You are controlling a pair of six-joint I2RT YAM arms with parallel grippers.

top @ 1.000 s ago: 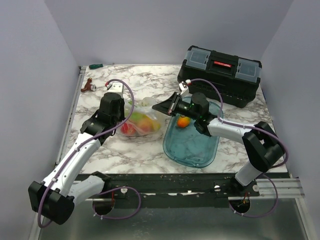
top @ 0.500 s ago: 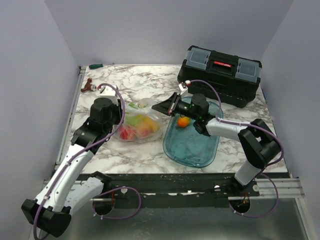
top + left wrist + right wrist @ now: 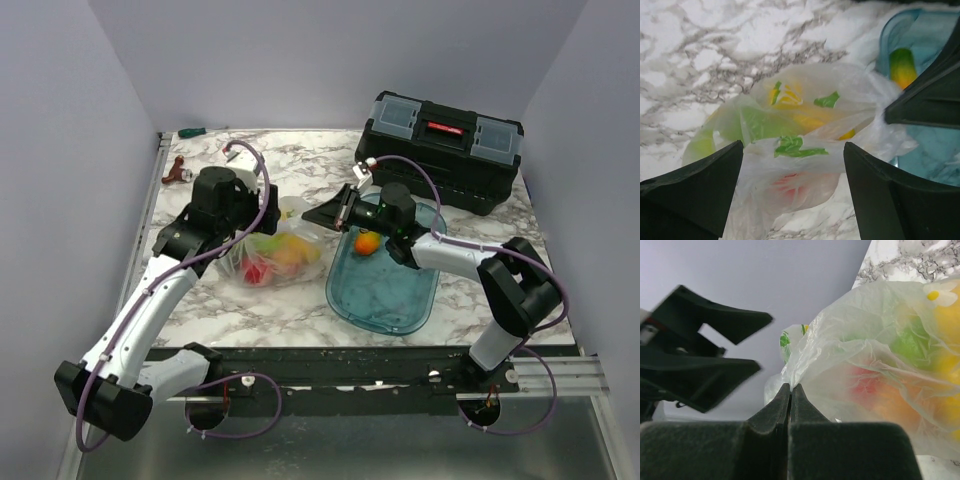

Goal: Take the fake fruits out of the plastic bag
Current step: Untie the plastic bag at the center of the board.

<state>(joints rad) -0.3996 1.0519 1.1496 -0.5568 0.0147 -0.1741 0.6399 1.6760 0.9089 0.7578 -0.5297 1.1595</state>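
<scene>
Plastic bag (image 3: 840,85) is pinched in the closed right tool (image 3: 790,388); the open left tool (image 3: 790,165) hovers above and probably needs to grab the opposite edge to free the fruits (image 3: 268,262).

Hazy fake fruits (image 3: 802,120) inside plastic bag (image 3: 790,160)

L gripper (image 3: 248,226) over fruit-filled plastic bag (image 3: 278,255), R gripper (image 3: 309,216) at its edge; orange fruit (image 3: 367,242) in tray (image 3: 385,300)
</scene>
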